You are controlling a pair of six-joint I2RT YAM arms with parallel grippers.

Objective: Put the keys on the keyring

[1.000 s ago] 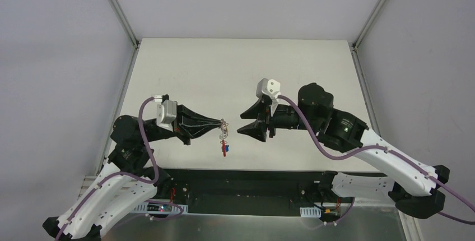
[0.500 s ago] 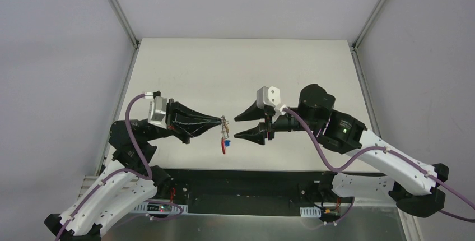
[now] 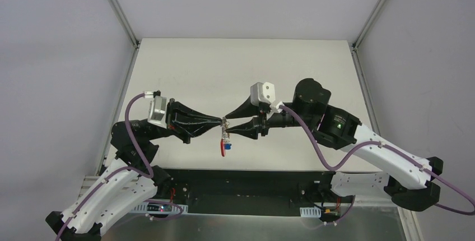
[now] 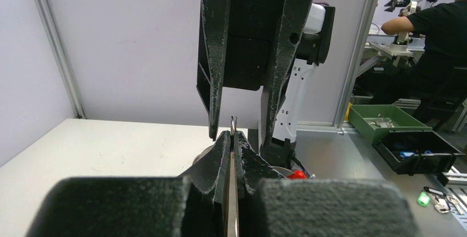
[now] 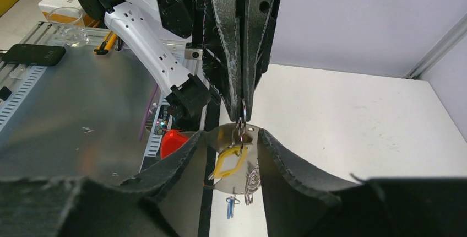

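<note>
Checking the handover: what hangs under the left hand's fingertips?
The keyring hangs from the left hand: yellow-headed key, red strap and blue tag dangle below. The ring's pinched top is covered by the fingertips.

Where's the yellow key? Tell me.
Right wrist view: the small silver key with yellow oval head hangs between the right fingers, under the thin silver ring in the left fingers.

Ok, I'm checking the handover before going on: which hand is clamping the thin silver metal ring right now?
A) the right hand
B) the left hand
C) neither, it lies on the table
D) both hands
B: in the right wrist view the left hand is shut on the thin silver metal ring, while the right hand stands open on either side of the small silver key with the yellow oval head hanging beneath.
</note>
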